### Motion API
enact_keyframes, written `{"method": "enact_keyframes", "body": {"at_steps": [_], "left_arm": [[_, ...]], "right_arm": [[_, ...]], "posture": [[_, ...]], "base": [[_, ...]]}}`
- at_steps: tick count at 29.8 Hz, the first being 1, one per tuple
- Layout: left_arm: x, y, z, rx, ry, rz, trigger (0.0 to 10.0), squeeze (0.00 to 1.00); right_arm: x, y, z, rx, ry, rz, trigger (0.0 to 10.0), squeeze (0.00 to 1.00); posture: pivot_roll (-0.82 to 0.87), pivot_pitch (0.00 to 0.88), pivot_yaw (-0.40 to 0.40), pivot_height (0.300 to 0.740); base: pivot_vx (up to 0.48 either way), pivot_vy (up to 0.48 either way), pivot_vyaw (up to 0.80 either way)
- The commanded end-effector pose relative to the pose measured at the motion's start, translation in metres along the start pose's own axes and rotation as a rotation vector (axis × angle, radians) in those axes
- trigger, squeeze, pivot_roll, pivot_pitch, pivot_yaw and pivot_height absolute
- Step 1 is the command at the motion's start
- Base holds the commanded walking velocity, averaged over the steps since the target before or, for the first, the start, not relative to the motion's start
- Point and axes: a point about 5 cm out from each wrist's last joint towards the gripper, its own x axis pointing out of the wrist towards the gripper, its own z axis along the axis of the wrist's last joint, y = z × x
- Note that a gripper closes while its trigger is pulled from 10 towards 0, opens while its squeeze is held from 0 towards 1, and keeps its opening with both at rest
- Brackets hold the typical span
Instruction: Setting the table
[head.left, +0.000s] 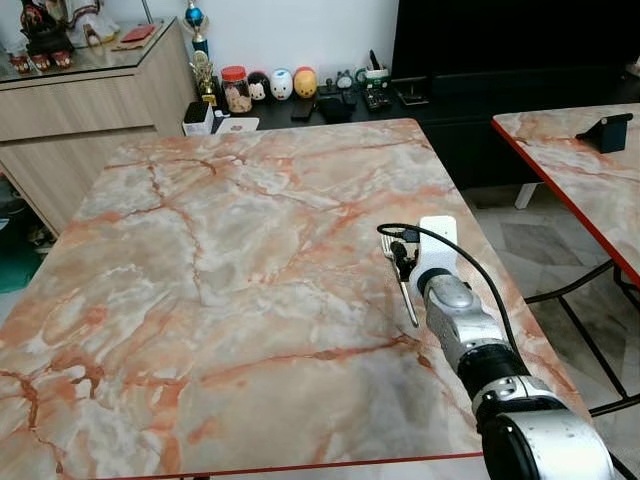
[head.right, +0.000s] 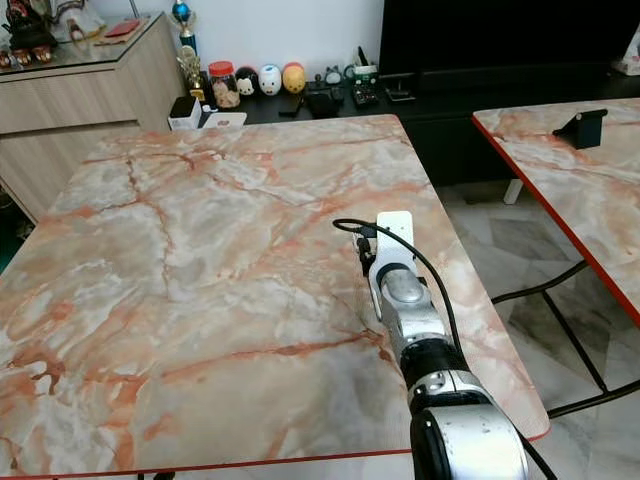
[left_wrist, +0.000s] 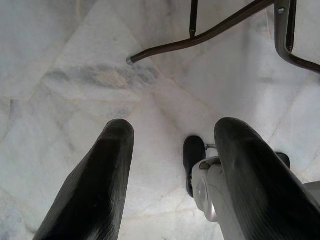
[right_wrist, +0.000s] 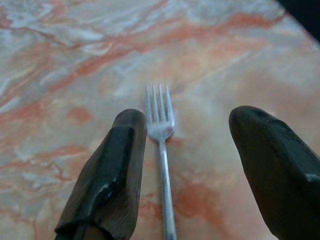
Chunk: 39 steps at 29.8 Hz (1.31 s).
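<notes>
A silver fork (head.left: 409, 302) lies flat on the marble table (head.left: 240, 250), near its right edge, tines pointing to the far side. My right gripper (head.left: 404, 258) hovers low over the fork and is open. In the right wrist view the fork (right_wrist: 161, 131) lies between the two black fingers, closer to one finger (right_wrist: 112, 170), and the gripper (right_wrist: 189, 120) holds nothing. My left gripper (left_wrist: 176, 127) hangs open over the pale floor tiles, beside the table.
A second marble table (head.left: 575, 170) stands to the right with a black stand (head.left: 606, 131) on it, and a floor gap lies between the tables. Behind the table a low black shelf holds a jar (head.left: 237, 90) and figurines. A wooden cabinet (head.left: 80, 100) stands at the far left.
</notes>
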Motion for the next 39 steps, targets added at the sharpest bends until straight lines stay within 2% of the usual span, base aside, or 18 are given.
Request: {"method": "enact_keyframes", "body": {"at_steps": [1,6,25,30,39], "left_arm": [[-0.001,0.002,-0.003,-0.006,0.019,0.005,10.0,0.0],[-0.001,0.001,-0.003,-0.007,0.02,0.004,10.0,0.0],[-0.002,-0.002,-0.011,-0.022,0.026,0.004,10.0,0.0],[-0.005,-0.003,-0.018,-0.025,0.037,0.004,10.0,0.0],[-0.009,-0.001,-0.03,-0.027,0.06,0.014,10.0,0.0]], "right_arm": [[0.002,0.005,0.004,0.025,-0.004,0.017,10.0,0.0],[0.003,0.011,0.002,0.025,0.014,0.046,10.0,0.0],[0.004,0.014,-0.006,0.005,0.069,0.058,10.0,0.0],[0.005,0.011,0.002,0.022,0.021,0.047,10.0,0.0],[0.003,0.005,0.002,0.03,-0.03,0.003,10.0,0.0]], "posture": [[-0.06,0.0,0.064,0.74],[-0.06,0.0,0.065,0.74],[-0.05,0.0,0.048,0.74],[-0.06,0.0,0.045,0.74],[-0.05,0.009,0.046,0.74]], "base": [[0.0,0.0,0.0],[0.0,0.0,0.0],[0.0,0.0,0.0],[0.0,0.0,0.0],[0.0,0.0,0.0]]}}
